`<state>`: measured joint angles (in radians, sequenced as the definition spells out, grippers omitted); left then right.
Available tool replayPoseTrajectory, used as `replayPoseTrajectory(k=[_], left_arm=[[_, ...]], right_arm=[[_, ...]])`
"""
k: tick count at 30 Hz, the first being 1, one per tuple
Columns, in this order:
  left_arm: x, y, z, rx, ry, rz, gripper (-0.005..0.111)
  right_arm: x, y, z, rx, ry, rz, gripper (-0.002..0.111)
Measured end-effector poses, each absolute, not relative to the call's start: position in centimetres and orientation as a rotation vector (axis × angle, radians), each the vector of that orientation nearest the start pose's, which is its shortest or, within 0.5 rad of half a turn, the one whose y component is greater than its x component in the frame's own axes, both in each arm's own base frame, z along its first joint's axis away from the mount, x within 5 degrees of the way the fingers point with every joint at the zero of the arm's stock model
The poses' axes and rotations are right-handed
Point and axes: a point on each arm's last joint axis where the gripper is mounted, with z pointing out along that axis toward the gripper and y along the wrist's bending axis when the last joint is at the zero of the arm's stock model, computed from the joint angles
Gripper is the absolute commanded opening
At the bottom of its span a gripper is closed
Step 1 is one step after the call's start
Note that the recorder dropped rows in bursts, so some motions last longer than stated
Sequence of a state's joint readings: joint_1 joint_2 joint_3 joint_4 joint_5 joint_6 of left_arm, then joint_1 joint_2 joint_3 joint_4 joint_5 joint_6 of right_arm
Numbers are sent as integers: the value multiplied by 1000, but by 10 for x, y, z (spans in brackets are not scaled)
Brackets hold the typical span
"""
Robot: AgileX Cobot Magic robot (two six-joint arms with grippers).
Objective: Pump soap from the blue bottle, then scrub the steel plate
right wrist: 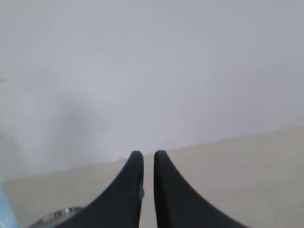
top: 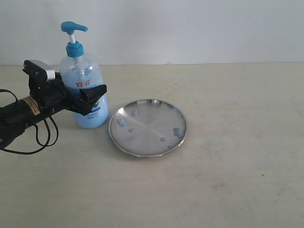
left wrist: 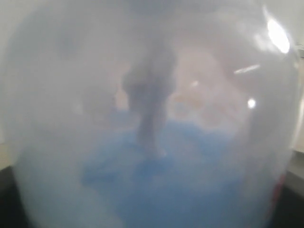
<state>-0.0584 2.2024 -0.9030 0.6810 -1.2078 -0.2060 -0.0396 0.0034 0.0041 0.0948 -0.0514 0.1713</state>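
The blue bottle (top: 80,71) stands upright on the table left of the steel plate (top: 148,127), its blue pump head (top: 73,27) raised. Several small bluish soap drops (top: 175,130) dot the plate. My left gripper (top: 92,97) comes in from the left and is shut on the bottle's body at label height. In the left wrist view the bottle (left wrist: 152,118) fills the frame, with blue soap (left wrist: 161,190) low inside it. My right gripper (right wrist: 148,156) is shut with nothing held; it does not show in the exterior view. A soap drop (right wrist: 141,191) clings to one finger.
The beige table (top: 237,180) runs to a white wall behind. In the right wrist view the plate's rim (right wrist: 57,216) and a sliver of the bottle (right wrist: 4,213) show near the frame's edge. A black cable (top: 45,137) loops under the left arm.
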Motion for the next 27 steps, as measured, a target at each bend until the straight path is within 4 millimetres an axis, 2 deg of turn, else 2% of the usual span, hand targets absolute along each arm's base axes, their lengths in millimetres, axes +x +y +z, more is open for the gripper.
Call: replayPoseTrajectory(k=[5, 11, 17, 20, 22, 24, 27], left_arm=[[376, -76, 94, 578, 1570, -510, 4], [375, -77, 95, 648, 1539, -468, 4], [375, -77, 108, 763, 1555, -382, 4], [375, -76, 114, 806, 1583, -339, 4], [374, -75, 117, 848, 1601, -314, 4], [373, -76, 120, 891, 1608, -300, 4], [372, -76, 122, 933, 1594, -281, 4]], right_arm=[[56, -3, 219, 364, 1365, 344, 0], [58, -3, 218, 384, 1384, 359, 0], [86, -7, 220, 382, 1441, 289, 0], [115, -5, 233, 306, 1464, 263, 0], [145, 3, 254, 165, 1473, 275, 0], [184, 16, 270, -2, 1528, 342, 0], [243, 34, 272, -209, 1662, 502, 0]])
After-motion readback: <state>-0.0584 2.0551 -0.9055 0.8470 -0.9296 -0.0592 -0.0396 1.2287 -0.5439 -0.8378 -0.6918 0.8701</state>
